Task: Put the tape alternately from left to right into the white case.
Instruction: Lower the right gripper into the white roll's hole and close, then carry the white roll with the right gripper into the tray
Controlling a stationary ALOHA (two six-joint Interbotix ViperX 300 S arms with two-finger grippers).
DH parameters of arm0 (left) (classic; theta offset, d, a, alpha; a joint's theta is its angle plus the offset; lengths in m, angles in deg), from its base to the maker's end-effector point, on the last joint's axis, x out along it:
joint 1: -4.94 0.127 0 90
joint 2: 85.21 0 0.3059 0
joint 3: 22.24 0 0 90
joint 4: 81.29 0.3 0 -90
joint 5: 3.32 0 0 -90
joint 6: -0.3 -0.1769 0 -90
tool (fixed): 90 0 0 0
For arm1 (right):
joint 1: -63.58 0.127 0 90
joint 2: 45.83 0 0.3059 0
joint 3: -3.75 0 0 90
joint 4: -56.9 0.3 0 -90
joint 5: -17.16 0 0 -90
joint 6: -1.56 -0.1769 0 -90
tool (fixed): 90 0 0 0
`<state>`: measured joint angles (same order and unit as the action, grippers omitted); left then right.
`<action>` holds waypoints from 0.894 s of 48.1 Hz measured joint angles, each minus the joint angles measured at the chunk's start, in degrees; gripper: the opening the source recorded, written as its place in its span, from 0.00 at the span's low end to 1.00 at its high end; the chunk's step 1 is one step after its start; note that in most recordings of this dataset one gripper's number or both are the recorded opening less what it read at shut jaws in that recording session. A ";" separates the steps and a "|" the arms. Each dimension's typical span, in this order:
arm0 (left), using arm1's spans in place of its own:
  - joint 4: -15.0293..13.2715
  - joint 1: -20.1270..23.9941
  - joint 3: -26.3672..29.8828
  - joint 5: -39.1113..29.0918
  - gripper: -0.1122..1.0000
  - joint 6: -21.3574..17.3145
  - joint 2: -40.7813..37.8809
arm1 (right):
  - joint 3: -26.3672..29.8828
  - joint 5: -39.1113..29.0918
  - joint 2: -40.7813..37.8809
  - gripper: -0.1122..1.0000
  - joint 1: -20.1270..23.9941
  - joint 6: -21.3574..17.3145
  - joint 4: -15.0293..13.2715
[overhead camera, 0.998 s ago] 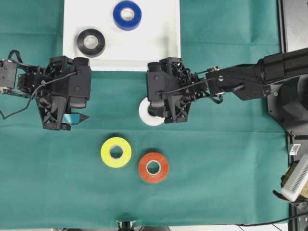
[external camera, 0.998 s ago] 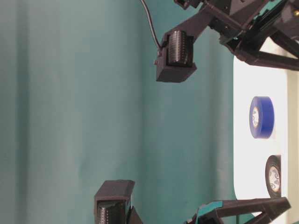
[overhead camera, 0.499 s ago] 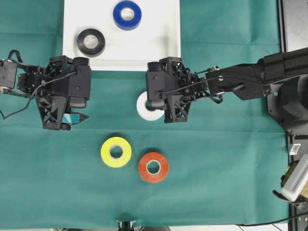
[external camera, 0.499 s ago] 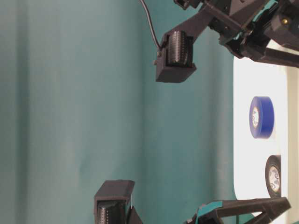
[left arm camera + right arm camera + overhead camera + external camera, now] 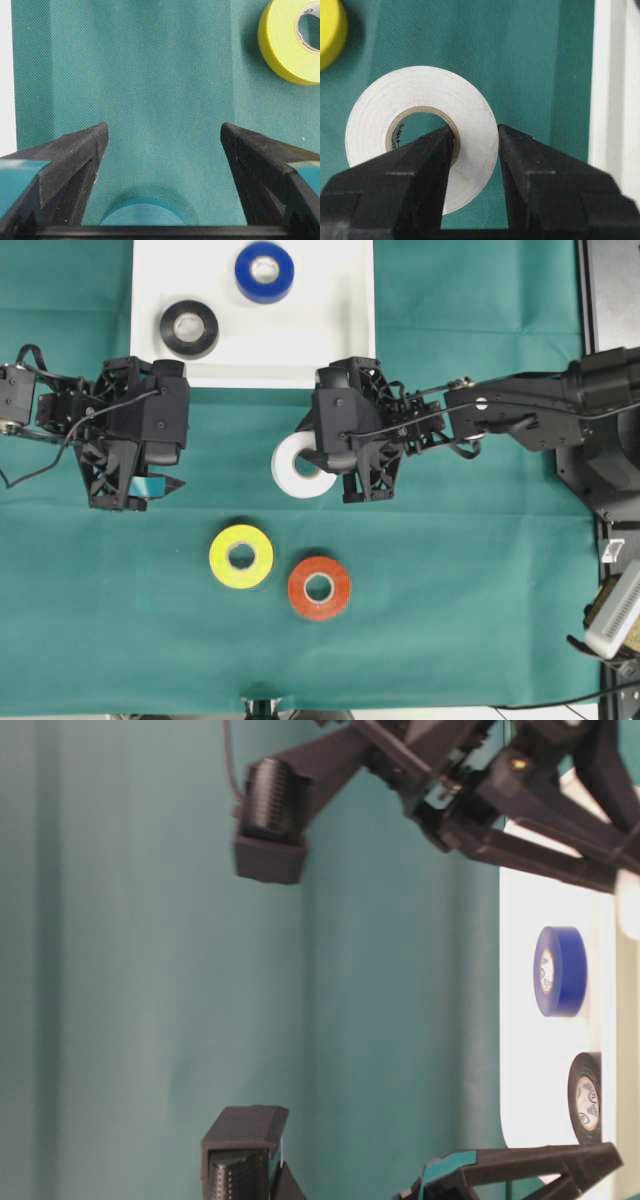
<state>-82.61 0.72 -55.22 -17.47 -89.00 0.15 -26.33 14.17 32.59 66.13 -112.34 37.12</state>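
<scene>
The right gripper (image 5: 472, 150) pinches the white tape roll (image 5: 422, 132) through its wall — one jaw inside the core, one outside — just short of the white case (image 5: 345, 340), where the blue roll (image 5: 264, 270) and black roll (image 5: 189, 328) already lie. The left gripper (image 5: 160, 150) gapes wide over the teal roll (image 5: 136, 214), likely for its turn; yellow (image 5: 241, 556) and red-orange (image 5: 319, 587) wait on the desk (image 5: 450, 590).

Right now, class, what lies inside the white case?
The blue roll and black roll lie inside the white case. Its top edge is cropped, so anything beyond is unseen.
</scene>
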 measured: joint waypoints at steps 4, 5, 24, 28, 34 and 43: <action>0.00 0.00 0.00 -0.09 1.00 0.00 0.00 | 0.00 0.00 0.62 0.12 0.09 0.00 0.09; -0.09 0.00 0.00 0.00 1.00 0.00 0.00 | 0.00 0.00 0.62 0.12 0.00 0.00 0.00; -0.09 0.00 0.00 0.00 1.00 0.00 0.00 | 1.49 -5.01 1.93 0.12 -3.16 0.00 0.09; 0.00 0.00 0.00 0.00 1.00 0.00 0.00 | 1.67 -5.36 2.29 0.12 -4.92 0.00 0.09; 0.00 0.00 0.00 0.00 1.00 0.00 0.00 | 1.67 -5.80 2.46 0.12 -7.82 0.35 0.09; -0.09 0.00 0.00 0.00 1.00 0.00 0.00 | 1.67 -5.80 2.46 0.12 -12.83 0.53 0.00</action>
<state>-82.70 0.72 -55.22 -17.47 -89.00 0.15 -24.66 8.37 35.05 53.29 -111.82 37.12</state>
